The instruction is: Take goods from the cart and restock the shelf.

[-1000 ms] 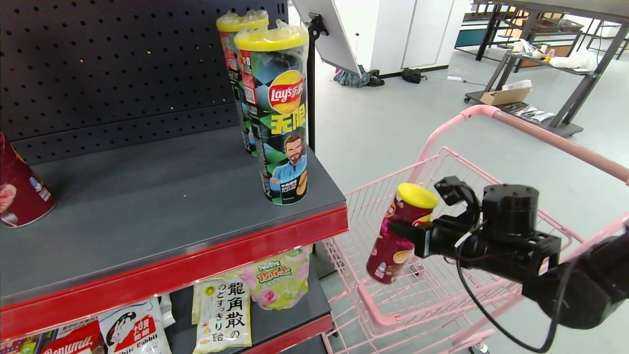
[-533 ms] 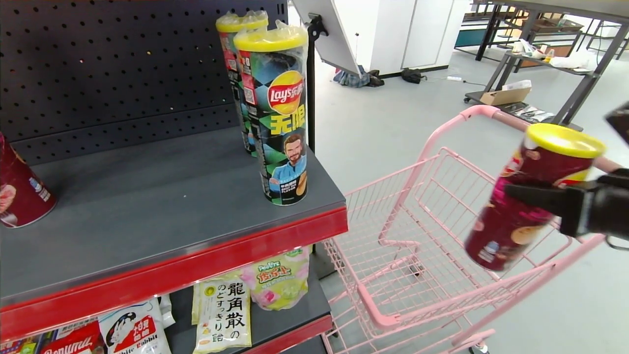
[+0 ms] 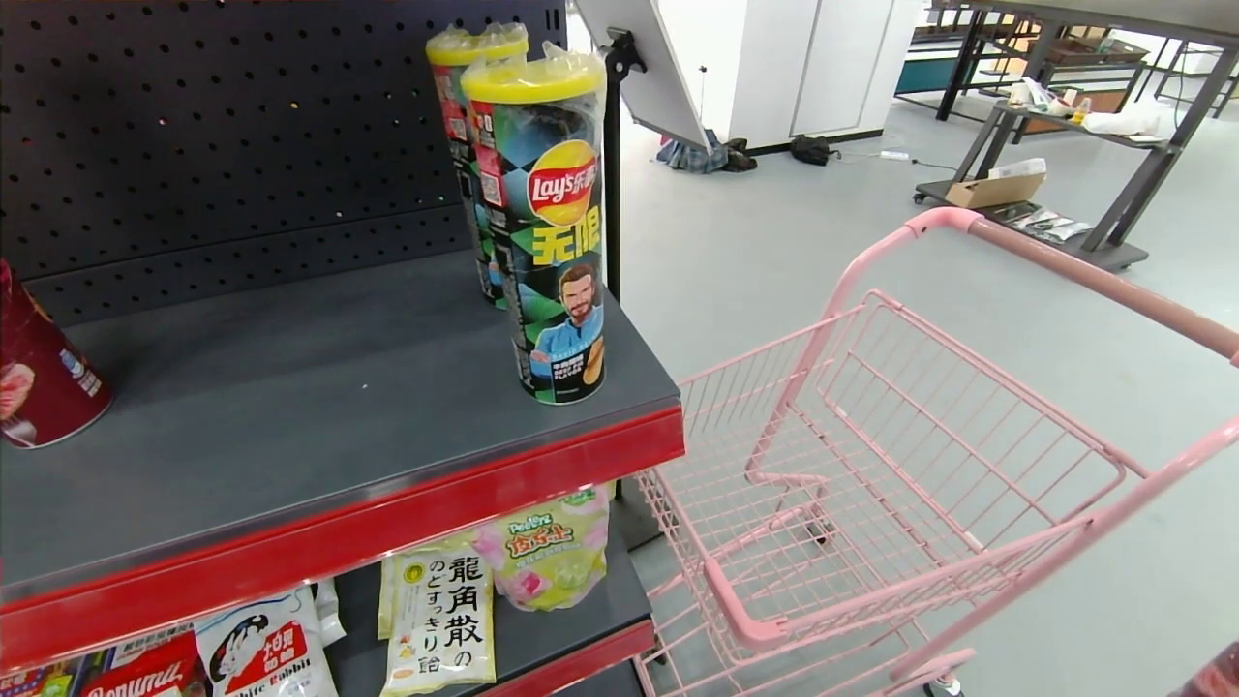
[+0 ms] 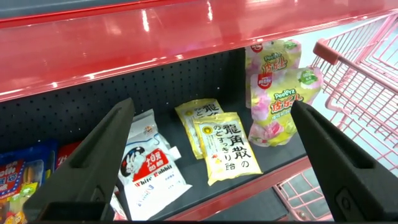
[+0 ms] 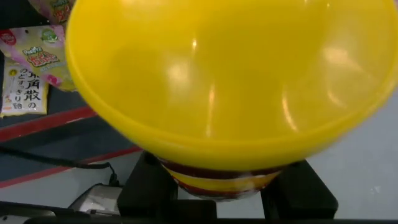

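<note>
A maroon chip can with a yellow lid [image 5: 230, 81] sits in my right gripper [image 5: 227, 190], whose black fingers [image 5: 155, 190] are shut on its body just below the lid. A sliver of that can [image 3: 1215, 681] shows at the head view's lower right corner. The pink cart [image 3: 871, 436] stands to the right of the shelf, its basket empty. My left gripper [image 4: 211, 109] is open, fingers wide apart, facing the lower shelf's snack bags [image 4: 227, 146]. The grey top shelf [image 3: 290, 387] has a red front lip.
Two tall green chip cans [image 3: 557, 242] stand one behind the other at the shelf's right end. Another maroon can [image 3: 39, 378] stands at its left edge, with bare shelf between. A pegboard backs the shelf. Tables stand across the room.
My right gripper lifted the maroon can out of the cart, swung right, then dropped out of the head view at the lower right. The cart basket now holds nothing.
</note>
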Tool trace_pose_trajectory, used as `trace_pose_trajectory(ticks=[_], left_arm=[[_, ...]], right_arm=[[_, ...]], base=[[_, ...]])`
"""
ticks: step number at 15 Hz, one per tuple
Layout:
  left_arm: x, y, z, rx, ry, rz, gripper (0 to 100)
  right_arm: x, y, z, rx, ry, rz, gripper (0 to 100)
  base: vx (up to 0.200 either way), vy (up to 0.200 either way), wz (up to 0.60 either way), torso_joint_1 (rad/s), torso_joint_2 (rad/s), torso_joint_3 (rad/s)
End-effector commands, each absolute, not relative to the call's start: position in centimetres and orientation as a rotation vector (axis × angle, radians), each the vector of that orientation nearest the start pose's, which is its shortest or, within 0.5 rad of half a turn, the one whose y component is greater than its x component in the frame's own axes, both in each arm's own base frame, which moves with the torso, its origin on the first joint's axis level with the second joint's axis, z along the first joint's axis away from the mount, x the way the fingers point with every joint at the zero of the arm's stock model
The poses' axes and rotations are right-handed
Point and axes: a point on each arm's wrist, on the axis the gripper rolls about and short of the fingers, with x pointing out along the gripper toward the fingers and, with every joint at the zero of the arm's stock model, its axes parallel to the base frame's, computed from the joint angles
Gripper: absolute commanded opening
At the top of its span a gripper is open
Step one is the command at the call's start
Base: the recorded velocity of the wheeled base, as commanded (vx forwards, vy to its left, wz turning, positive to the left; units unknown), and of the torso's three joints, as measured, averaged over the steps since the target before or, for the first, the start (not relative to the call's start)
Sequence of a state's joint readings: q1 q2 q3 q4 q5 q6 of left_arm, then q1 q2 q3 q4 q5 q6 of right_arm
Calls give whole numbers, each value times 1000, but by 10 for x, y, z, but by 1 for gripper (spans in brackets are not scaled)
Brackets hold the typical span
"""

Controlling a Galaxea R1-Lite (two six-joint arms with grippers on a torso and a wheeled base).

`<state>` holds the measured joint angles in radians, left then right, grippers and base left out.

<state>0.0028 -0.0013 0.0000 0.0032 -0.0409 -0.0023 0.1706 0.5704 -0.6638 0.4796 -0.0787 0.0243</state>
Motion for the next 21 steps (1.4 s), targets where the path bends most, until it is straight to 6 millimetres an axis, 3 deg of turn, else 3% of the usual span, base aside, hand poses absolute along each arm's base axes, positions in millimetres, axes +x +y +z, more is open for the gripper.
trace_pose_trajectory(ticks=[1,6,21], left_arm=[[-23,-1,75,-3,3,-37,100],[-23,-1,75,-2,3,-37,100],[-23,-1,75,-3,3,-38,100]], right_arm=[[-2,-2,211,-18,341,77,0],[1,-2,212,-30,346,84,0],[13,1,220,-76,360,98,0]], base=[[0,0,0,0,0,0],[0,0,0,30,-96,-61],[0,0,0,178,-469,-294]])
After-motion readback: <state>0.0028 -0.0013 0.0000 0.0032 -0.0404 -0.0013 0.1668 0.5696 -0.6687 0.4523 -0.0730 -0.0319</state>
